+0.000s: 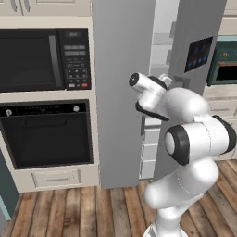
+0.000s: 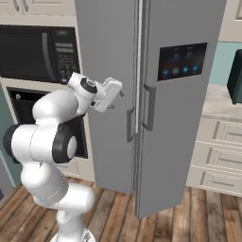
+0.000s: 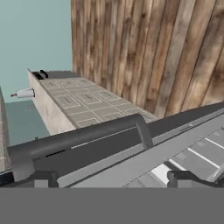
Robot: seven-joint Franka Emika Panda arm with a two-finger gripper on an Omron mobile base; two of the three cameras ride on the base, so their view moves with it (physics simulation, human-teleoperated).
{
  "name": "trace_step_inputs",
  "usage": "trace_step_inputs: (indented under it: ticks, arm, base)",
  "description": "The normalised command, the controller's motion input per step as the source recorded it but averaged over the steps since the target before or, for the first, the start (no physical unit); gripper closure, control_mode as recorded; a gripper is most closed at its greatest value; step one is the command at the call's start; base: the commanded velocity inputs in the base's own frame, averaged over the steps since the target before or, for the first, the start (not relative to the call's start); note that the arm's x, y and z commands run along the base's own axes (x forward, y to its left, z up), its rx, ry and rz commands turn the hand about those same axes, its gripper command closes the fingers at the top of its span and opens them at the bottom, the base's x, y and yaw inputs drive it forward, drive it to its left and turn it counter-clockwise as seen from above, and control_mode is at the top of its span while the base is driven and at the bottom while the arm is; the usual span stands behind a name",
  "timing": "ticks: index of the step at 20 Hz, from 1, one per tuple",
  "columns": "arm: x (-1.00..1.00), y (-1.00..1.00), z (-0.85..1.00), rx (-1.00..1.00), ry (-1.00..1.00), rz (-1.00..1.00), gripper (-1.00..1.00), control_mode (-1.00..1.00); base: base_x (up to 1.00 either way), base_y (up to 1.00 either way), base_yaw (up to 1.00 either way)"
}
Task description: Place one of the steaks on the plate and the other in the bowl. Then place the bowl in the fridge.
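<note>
Right base view puts the fridge (image 2: 156, 94) straight ahead of the robot: a tall grey steel cabinet standing upright, its long axis vertical, with two doors meeting near the middle. Its right door (image 2: 182, 108) stands slightly ajar, the lower edge swung out toward the camera over the wooden floor (image 2: 208, 217). A dark touchscreen panel (image 2: 182, 60) sits high on that door, and the two long handles (image 2: 150, 108) run vertically on either side of the seam. In the left base view the same door (image 1: 192, 69) is seen swung open, with pale shelves (image 1: 159, 51) visible through the gap; whether anything rests on them cannot be told.

The gripper (image 2: 119, 97) is raised just left of the seam, near the left door's face and above its handle. In the hand view the fingers (image 3: 186, 178) are spread wide, one tip at each bottom corner, released and grasping nothing; a grey door handle (image 3: 87, 135) crosses the picture between and beyond them, not touched.

Left of the fridge, a black microwave (image 1: 44, 59) sits above a black oven (image 1: 46, 134) in a cream cabinet. To the right, pale drawers (image 2: 220, 156) stand under a counter (image 2: 217, 101).
</note>
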Motion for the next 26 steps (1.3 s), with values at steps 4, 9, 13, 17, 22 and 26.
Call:
trace_step_inputs:
  ticks: [4, 9, 13, 17, 22, 26]
  arm:
    - [0.59, -0.67, -0.37, -0.10, 0.24, -0.12, -1.00, -1.00]
    - [0.94, -0.41, -0.19, -0.10, 0.24, -0.03, -1.00, -1.00]
    - [0.55, -0.24, -0.09, -0.14, 0.15, 0.00, -1.00, -1.00]
    - [0.03, -0.04, -0.10, -0.17, 0.02, 0.00, -1.00, -1.00]
    - [0.04, 0.26, 0.00, -0.09, 0.02, 0.01, -1.00, -1.00]
    - [0.61, -0.28, 0.00, 0.00, 0.18, 0.00, -1.00, -1.00]
  base:
    - [0.00, 0.00, 0.00]
    - [0.00, 0.00, 0.00]
    - [0.00, 0.00, 0.00]
    - [0.00, 0.00, 0.00]
    - [0.00, 0.00, 0.00]
    - [0.00, 0.00, 0.00]
